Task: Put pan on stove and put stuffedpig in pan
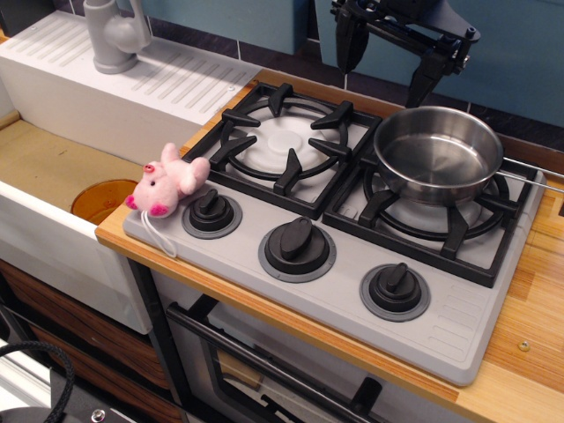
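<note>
Stuffedpig (169, 185) snout-left at stove (441, 330) corner; pan (438, 154) handle rightward (on burner); pincer (385, 72) released above

The gripper (386, 66) is matte black throughout. It has two long, narrow fingers: one (347, 42) straight and blunt-tipped, the other (424, 81) tapering to a point. Both join a boxy black body at the top edge of the view. A slim black bar links the fingers. Small pale screw heads mark the right end of the body.
</note>
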